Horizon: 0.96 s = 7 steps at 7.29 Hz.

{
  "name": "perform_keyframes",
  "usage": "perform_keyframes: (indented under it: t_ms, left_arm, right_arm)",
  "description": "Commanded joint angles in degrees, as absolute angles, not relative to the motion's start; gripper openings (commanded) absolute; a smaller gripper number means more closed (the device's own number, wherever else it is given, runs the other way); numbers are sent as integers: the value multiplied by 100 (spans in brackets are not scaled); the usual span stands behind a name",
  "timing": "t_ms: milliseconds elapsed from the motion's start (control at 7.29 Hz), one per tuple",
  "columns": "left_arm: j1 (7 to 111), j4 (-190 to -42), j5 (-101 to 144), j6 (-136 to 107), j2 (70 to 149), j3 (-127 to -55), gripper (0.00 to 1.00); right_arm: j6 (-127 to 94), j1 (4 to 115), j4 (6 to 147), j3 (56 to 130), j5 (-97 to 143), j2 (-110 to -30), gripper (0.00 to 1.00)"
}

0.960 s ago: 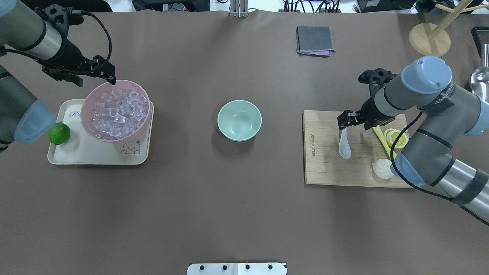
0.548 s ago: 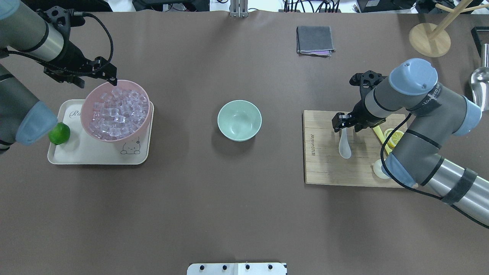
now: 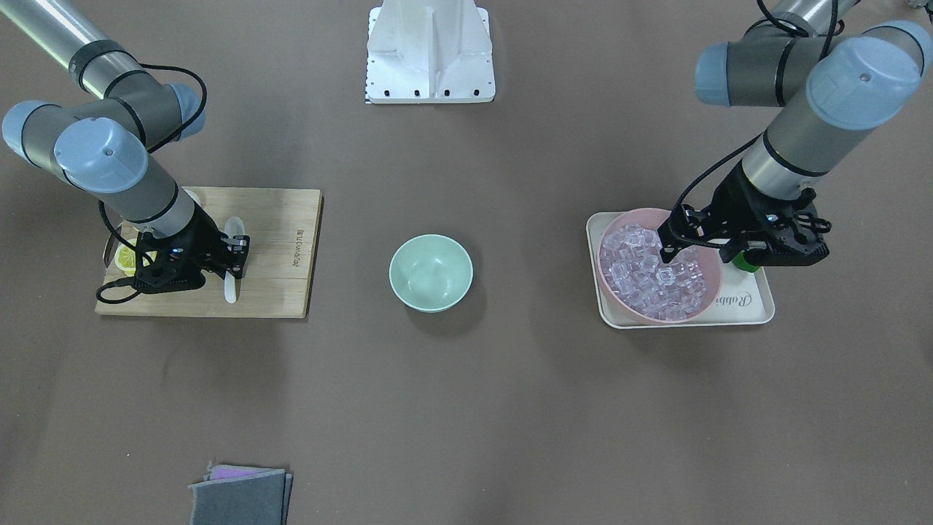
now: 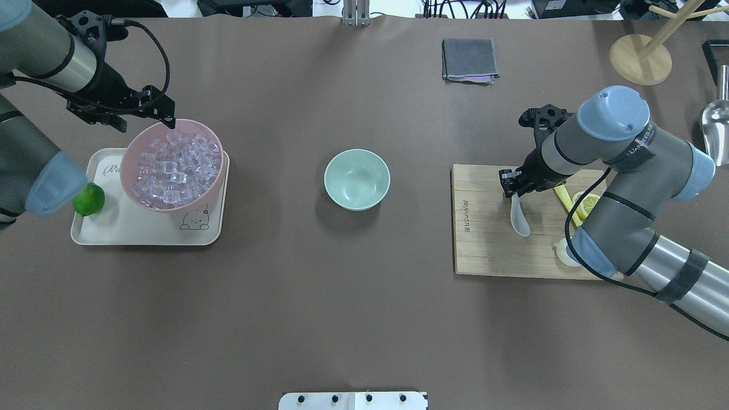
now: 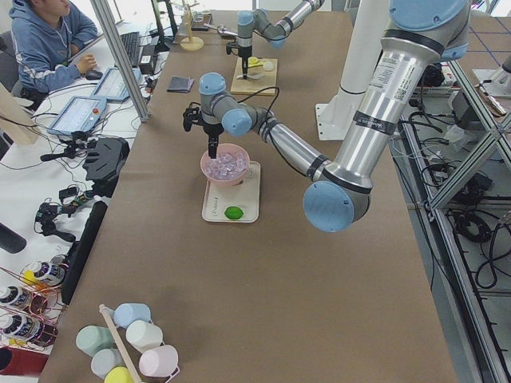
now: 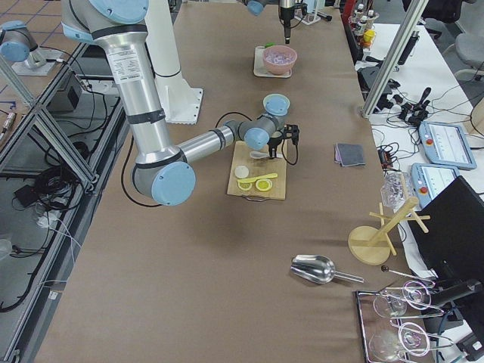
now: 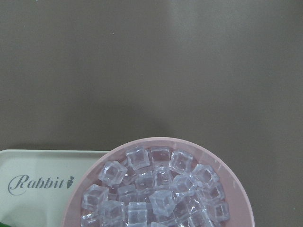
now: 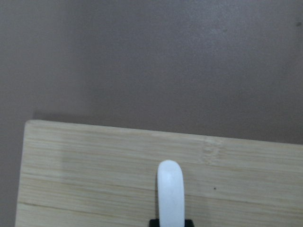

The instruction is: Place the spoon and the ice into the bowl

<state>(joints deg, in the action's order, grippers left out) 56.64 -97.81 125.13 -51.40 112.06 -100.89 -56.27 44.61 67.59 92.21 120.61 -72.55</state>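
Note:
The mint-green bowl [image 4: 357, 179] stands empty at the table's middle and also shows in the front view [image 3: 430, 272]. The white spoon [image 4: 519, 217] lies on the wooden cutting board [image 4: 484, 250]. My right gripper [image 4: 512, 189] is shut on its handle, whose end sticks out in the right wrist view [image 8: 170, 189]. The ice [image 4: 173, 168] fills the larger pink bowl [image 4: 196, 200]. My left gripper [image 4: 145, 121] is open just above that bowl's far rim, with the cubes below it in the left wrist view [image 7: 156, 194].
The pink bowl sits on a cream tray [image 4: 136, 230] with a lime [image 4: 88, 198]. Lemon slices [image 4: 586, 202] and a yellow knife [image 4: 564, 196] lie on the board. A grey cloth [image 4: 470, 60], a wooden stand [image 4: 641, 57] and a metal scoop [image 4: 715, 122] are further back.
My right gripper has moved left to the spoon's handle and closed on it, and the spoon's scoop has swung slightly right. My left gripper has stayed over the pink bowl's far rim.

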Motion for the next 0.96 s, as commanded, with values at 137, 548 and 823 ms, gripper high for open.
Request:
perform_keyframes:
  t_ms: [137, 548, 823]
  left_arm:
    - [5651, -9791, 12246, -5115, 11197, -10046, 97]
    - [5292, -9800, 11796, -5071, 11145, -10011, 95]
    - [5230, -9800, 11742, -5054, 11136, -9993, 95]
  right_arm:
    - [-6070, 4517, 6837, 9264, 12094, -6893, 0]
    - [-7938, 4439, 6838, 9019, 12015, -5971, 0]
    - [-9127, 4115, 6855, 8624, 11281, -5277, 0]
